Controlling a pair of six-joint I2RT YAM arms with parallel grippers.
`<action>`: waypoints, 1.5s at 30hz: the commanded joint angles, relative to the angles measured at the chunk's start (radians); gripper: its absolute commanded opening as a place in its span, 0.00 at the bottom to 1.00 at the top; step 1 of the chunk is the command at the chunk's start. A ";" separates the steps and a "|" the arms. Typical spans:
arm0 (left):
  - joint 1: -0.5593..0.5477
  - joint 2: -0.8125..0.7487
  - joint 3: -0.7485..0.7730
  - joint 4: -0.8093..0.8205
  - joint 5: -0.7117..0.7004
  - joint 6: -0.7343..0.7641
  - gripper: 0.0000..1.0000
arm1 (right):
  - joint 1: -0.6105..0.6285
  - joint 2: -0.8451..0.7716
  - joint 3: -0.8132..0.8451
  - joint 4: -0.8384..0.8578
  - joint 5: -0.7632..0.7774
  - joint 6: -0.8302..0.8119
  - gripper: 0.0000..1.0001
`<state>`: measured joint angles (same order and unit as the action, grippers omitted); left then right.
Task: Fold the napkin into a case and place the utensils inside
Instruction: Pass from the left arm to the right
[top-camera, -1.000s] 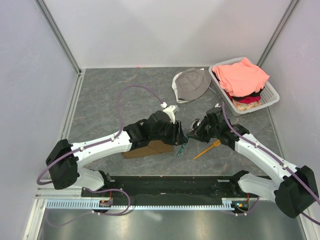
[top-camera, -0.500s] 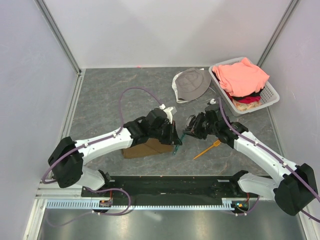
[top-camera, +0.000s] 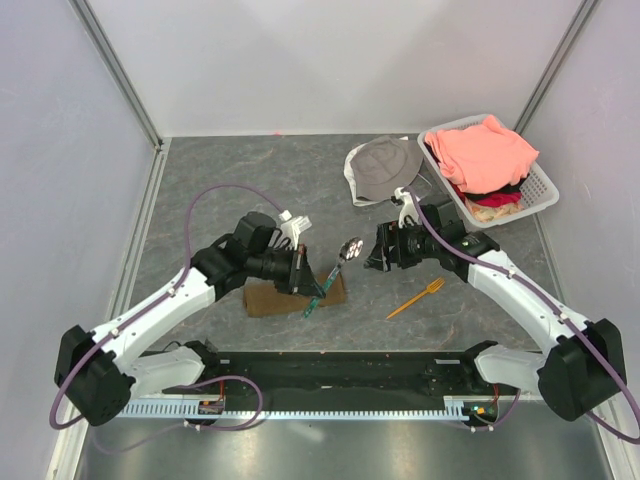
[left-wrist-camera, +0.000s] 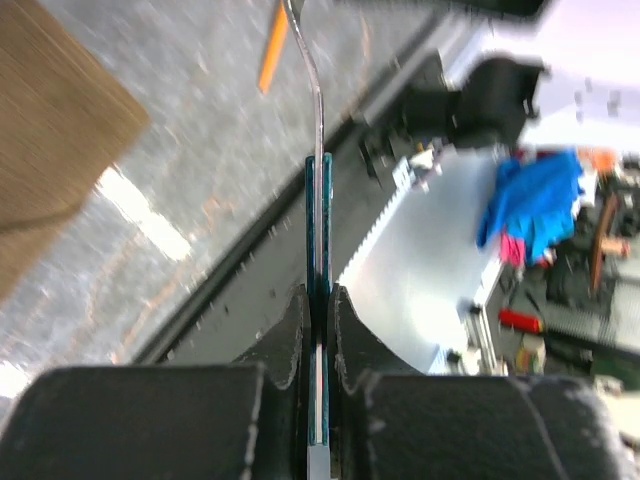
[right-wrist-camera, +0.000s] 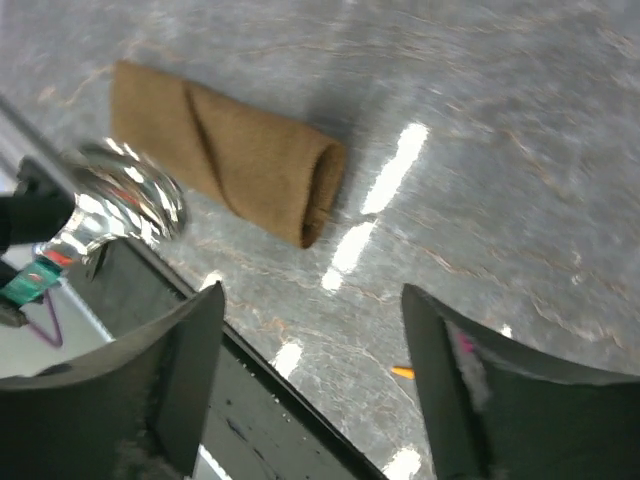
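Observation:
The napkin (top-camera: 290, 297) lies folded as a narrow brown case (right-wrist-camera: 230, 150) on the table in front of the left arm. My left gripper (top-camera: 300, 272) is shut on the green-and-dark handle of a metal spoon (left-wrist-camera: 318, 225). It holds the spoon tilted above the case's right end, with the shiny bowl (top-camera: 350, 246) up and to the right. My right gripper (top-camera: 374, 250) stands open just right of that bowl (right-wrist-camera: 125, 200), with nothing between its fingers (right-wrist-camera: 190, 370). The orange fork (top-camera: 415, 298) lies on the table to the right of the case.
A grey bucket hat (top-camera: 385, 165) lies at the back. A white basket (top-camera: 545, 185) of salmon-pink clothes stands at the back right. The black base rail (top-camera: 340, 370) runs along the near edge.
The spoon has gone from the right gripper to the left. The left jaws shut on its handle and the arm drew back left; the right jaws opened.

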<state>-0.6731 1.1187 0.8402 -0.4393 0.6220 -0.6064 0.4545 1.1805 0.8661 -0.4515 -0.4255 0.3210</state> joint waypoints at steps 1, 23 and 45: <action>0.010 -0.062 -0.035 -0.067 0.119 0.091 0.02 | -0.007 0.016 0.068 0.082 -0.224 -0.109 0.69; 0.012 -0.114 -0.066 -0.058 0.225 0.108 0.02 | 0.006 0.065 -0.005 0.283 -0.498 0.001 0.35; 0.093 -0.169 0.059 -0.366 -0.673 -0.108 0.40 | -0.045 0.022 -0.191 0.364 -0.119 0.173 0.00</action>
<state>-0.6178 0.9962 0.8360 -0.6765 0.4385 -0.5732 0.4557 1.2163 0.7395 -0.1295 -0.7250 0.4191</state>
